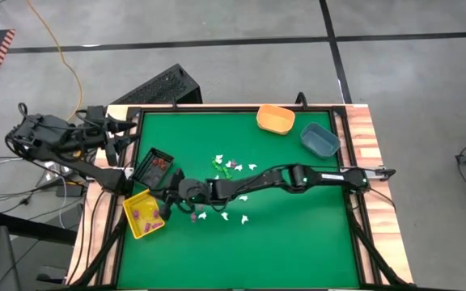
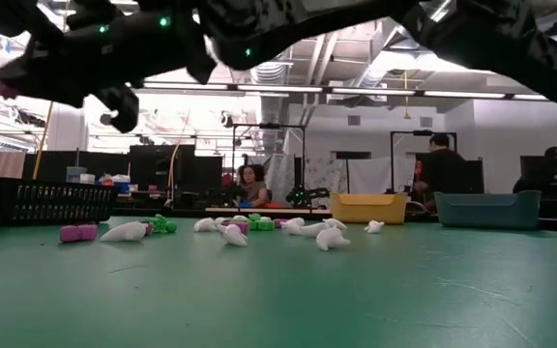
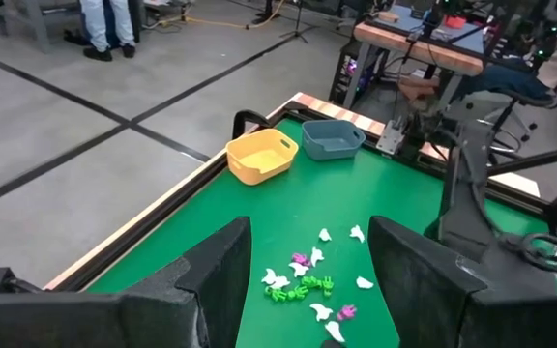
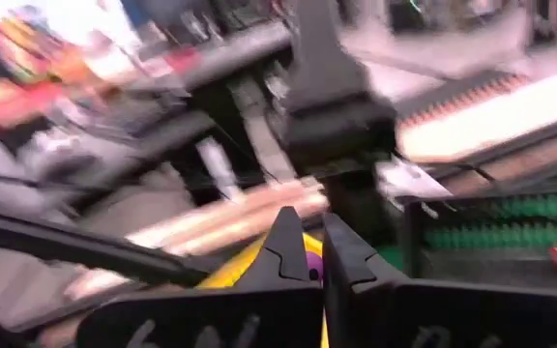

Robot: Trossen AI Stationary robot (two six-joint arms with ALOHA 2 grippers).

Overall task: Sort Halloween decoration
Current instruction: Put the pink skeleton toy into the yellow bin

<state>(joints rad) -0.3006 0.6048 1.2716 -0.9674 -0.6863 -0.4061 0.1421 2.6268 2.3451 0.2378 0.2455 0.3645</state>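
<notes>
My right gripper [image 4: 315, 259] is clenched on a purple trinket [image 4: 314, 274] above the yellow bin [image 1: 142, 215] — the piece mostly hidden between my fingers. The other trinkets [image 1: 231, 168] lie scattered mid-table behind it. My left gripper [image 3: 307, 280] waits off the table's edge, released.

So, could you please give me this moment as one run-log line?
right end effector: shut on purple trinket, at yellow bin | left end effector: open, waiting | loose trinkets: mid-table | black bin: reddish pieces
</notes>
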